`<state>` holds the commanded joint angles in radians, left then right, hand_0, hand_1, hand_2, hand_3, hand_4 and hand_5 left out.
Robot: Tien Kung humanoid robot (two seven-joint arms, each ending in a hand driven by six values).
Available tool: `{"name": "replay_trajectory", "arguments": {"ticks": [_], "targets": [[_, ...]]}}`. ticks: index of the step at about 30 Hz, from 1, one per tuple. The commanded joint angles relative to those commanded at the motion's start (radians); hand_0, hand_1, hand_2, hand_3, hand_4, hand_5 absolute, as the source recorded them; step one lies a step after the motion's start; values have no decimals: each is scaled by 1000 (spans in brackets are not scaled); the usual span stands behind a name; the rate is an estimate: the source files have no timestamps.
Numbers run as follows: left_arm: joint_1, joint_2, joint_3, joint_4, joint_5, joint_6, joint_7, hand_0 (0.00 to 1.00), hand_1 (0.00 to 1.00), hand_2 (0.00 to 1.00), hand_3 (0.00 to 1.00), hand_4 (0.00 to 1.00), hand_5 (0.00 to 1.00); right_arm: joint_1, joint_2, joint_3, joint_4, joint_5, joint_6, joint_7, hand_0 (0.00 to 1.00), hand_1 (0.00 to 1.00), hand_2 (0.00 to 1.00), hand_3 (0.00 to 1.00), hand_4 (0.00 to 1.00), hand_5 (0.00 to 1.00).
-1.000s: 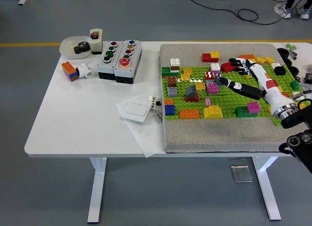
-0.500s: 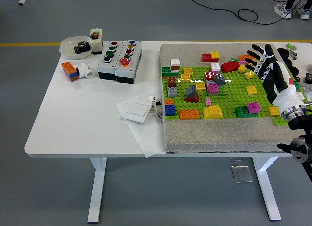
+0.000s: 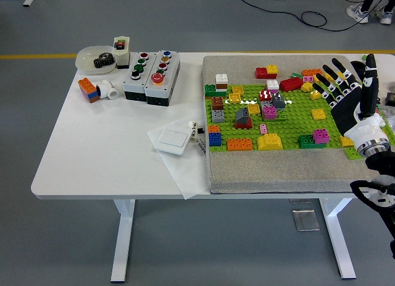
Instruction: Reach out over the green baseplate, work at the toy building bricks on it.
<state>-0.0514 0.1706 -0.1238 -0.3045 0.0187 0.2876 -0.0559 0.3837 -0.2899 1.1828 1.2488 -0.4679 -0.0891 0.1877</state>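
Note:
The green baseplate (image 3: 290, 122) lies on a grey mat at the table's right half, with several toy bricks stuck on it: a grey one (image 3: 279, 101), a red-and-grey one (image 3: 243, 117), a yellow one (image 3: 270, 141), an orange one (image 3: 239, 144) and a magenta one (image 3: 320, 136). My right hand (image 3: 345, 88) hovers over the plate's right edge, upright and fingers spread wide, holding nothing. The left arm does not show.
Left of the mat stand two grey button boxes (image 3: 152, 75), a white bowl (image 3: 95, 58) with a black gear, a small orange-and-blue brick stack (image 3: 88, 89) and a white switch (image 3: 171, 140) on paper. Loose bricks (image 3: 266, 71) lie on the mat behind the plate.
My right hand drew back from the plate's middle to its right edge and turned upright with fingers fanned out. The grey brick now stands free near the plate's centre.

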Motion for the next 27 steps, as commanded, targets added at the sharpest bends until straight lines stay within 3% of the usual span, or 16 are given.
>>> {"name": "replay_trajectory", "arguments": {"ticks": [27], "targets": [[-7, -2, 17, -1, -30, -2, -11, 860, 868, 874, 739, 735, 653, 11, 2, 8, -2, 34, 5, -9, 893, 838, 861, 883, 998, 998]]}}
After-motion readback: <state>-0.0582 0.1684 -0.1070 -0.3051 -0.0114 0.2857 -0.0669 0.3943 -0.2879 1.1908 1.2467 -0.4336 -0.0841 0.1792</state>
